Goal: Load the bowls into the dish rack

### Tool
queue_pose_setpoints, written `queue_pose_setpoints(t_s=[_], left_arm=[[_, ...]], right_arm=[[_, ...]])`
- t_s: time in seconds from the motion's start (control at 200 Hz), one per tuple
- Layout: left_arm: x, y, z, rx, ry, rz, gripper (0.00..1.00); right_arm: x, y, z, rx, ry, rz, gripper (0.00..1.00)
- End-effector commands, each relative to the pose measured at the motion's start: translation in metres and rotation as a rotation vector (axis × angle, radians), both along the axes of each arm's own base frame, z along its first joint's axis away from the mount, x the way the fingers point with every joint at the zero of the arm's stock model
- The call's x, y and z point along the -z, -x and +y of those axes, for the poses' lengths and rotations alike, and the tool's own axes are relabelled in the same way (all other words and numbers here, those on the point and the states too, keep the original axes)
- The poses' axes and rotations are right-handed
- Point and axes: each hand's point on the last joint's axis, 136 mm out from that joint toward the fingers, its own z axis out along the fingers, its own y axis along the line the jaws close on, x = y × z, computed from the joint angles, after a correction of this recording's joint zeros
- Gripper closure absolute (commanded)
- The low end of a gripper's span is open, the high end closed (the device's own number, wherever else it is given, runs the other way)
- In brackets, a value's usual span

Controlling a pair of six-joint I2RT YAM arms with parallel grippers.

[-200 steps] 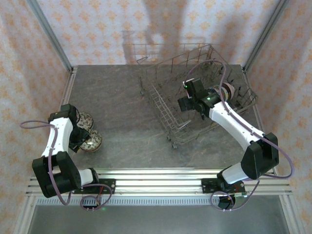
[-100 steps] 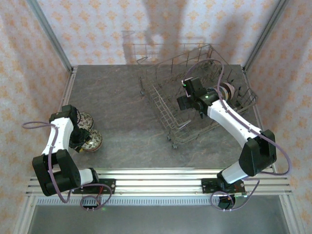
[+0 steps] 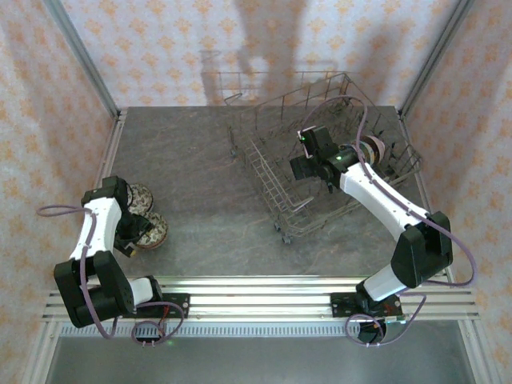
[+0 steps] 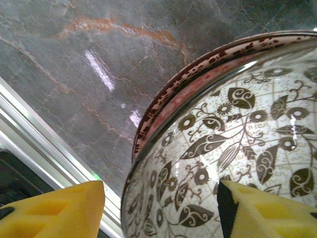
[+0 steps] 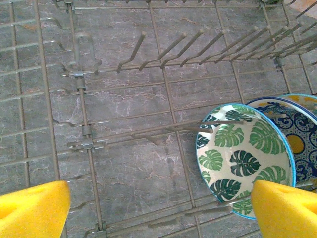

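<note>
Done: green-leaf bowl (image 5: 242, 158) and blue bowl (image 5: 297, 144) stand among the tines at the right of the dish rack (image 3: 268, 180); there may be more behind them.
Left: brown-leaf bowl (image 4: 237, 129) sits stacked in red-rimmed bowl (image 4: 173, 89), another patterned bowl beside them, on the table (image 3: 200, 184), near left.
Left gripper (image 4: 161, 198): jaws parted astride the brown-leaf bowl's rim, not clamped.
Right gripper (image 5: 161, 203): spread wide, empty, over the rack.
Writing: none legible.

A round cream ceramic bowl (image 4: 233, 148) printed with dark brown leaves and flowers takes up the lower right, and the red-and-brown patterned rim of a second bowl (image 4: 190, 82) curves just behind it. Both stand stacked on a grey marbled tabletop (image 4: 99, 59) with orange veins, and a silver metal rail (image 4: 34, 134) crosses at lower left. The left gripper (image 4: 161, 210) has its 2 yellow foam pads (image 4: 54, 213) spread apart, one clear of the cream bowl, the other in front of its patterned surface.
</note>
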Motion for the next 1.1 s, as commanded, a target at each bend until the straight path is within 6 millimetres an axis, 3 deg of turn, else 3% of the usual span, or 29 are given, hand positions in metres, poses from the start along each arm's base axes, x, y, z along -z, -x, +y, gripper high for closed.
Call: queue_pose_setpoints(t_s=[0.0,0.39,0.646,1.096], left_arm=[[0.006,-0.002,0.0,-0.036,0.018,0.007,0.42],[0.007,-0.008,0.002,-0.041,0.013,-0.009,0.59],[0.004,-0.01,-0.003,-0.027,0.032,-0.038,0.81],[-0.005,-0.006,-0.009,-0.005,0.048,-0.075,0.83]], right_arm=[[-0.01,-0.009,-0.001,0.006,-0.001,-0.034,0.07],[-0.008,-0.011,-0.004,0.015,-0.004,-0.034,0.07],[-0.01,-0.01,-0.003,0.016,-0.012,-0.037,0.07],[-0.019,-0.007,-0.002,0.016,-0.039,-0.049,0.07]])
